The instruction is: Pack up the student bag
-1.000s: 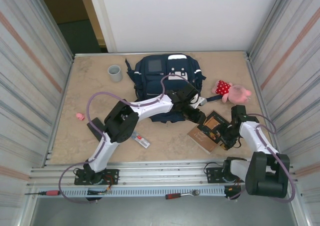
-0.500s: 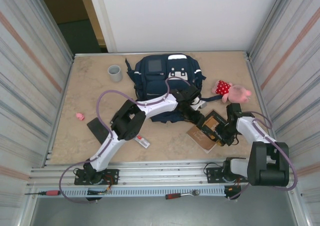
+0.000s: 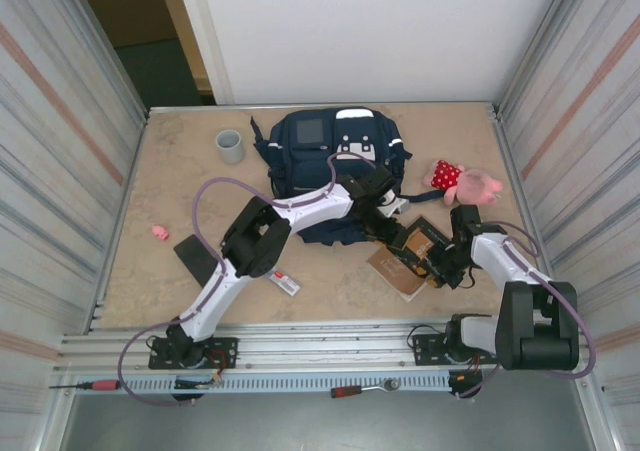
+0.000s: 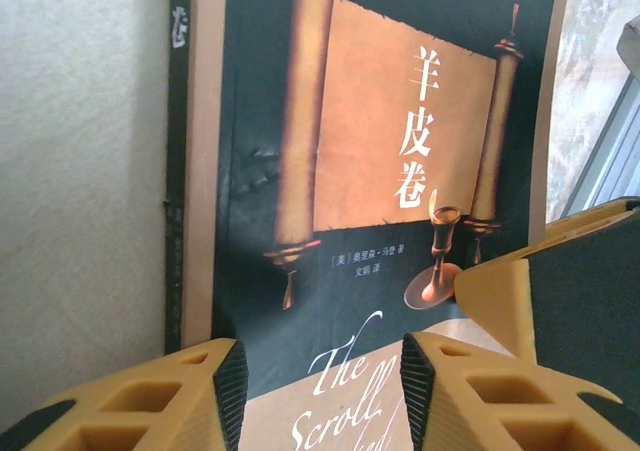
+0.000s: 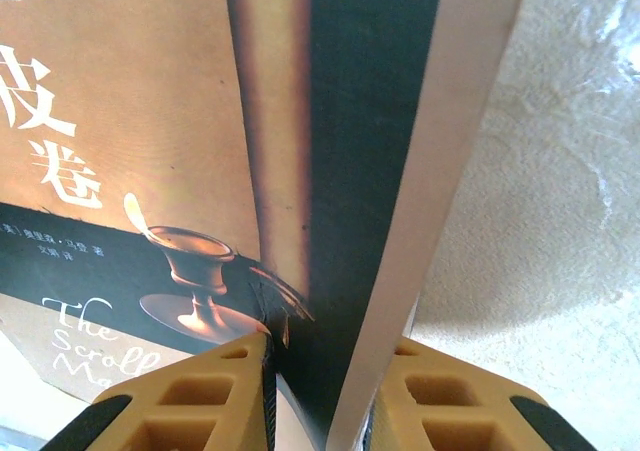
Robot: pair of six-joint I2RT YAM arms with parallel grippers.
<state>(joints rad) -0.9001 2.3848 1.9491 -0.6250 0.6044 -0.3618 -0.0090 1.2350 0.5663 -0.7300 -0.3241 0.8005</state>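
The navy fabric student bag (image 3: 320,156) lies flat at the far centre of the table (image 3: 180,181). Its long axis runs away from the arms, with the white patches at its far end, and the left arm (image 3: 300,209) crosses its near part. Just beside it, the left gripper (image 4: 320,371) hangs spread over a scroll-covered book (image 4: 380,171). The right gripper (image 5: 320,371) clamps the book's edge.
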